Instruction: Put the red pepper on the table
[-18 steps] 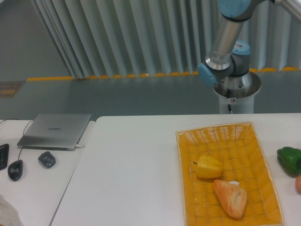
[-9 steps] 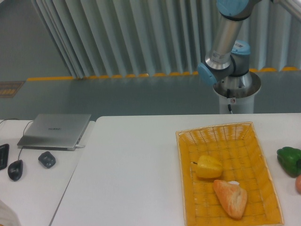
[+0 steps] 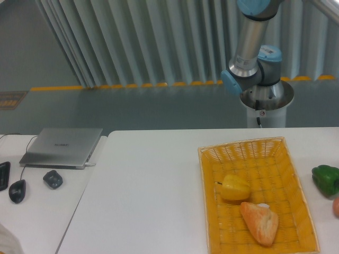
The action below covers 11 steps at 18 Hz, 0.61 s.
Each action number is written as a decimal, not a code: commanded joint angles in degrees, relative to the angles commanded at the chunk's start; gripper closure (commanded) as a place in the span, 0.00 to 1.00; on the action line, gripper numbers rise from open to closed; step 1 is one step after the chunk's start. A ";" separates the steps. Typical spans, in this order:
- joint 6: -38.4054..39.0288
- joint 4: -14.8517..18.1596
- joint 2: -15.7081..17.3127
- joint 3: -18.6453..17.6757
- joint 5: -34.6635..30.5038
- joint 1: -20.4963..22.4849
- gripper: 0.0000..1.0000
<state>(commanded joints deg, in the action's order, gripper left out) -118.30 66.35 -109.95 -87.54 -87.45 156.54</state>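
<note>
Only a reddish, rounded sliver (image 3: 336, 207) shows at the right edge of the white table (image 3: 148, 190), just below the green pepper (image 3: 326, 179). It may be the red pepper, but most of it is cut off by the frame. The gripper is out of view. Only the arm's base (image 3: 266, 98) and lower links (image 3: 248, 42) show, behind the table's far edge. The arm rises out of the top of the frame.
An orange wicker basket (image 3: 212, 201) on the table's right half holds a yellow pepper (image 3: 235, 187) and a piece of bread (image 3: 260, 222). A side table on the left carries a closed laptop (image 3: 62, 146), a mouse (image 3: 17, 190) and a small dark object (image 3: 52, 179).
The arm's upright link and elbow joint have shifted slightly to the left. Nothing on the table has moved.
</note>
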 joint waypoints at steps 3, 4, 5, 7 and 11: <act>0.00 0.88 0.17 1.06 -2.28 -2.28 0.00; 0.09 0.80 0.35 1.32 -2.37 -3.51 0.00; 0.09 0.80 0.35 1.58 -2.37 -4.22 0.00; 0.96 0.88 0.26 2.20 -2.46 -5.18 0.00; 7.12 0.97 -0.96 3.69 -2.46 -7.21 0.00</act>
<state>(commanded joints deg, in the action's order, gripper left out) -111.18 67.32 -110.91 -83.85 -89.91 149.33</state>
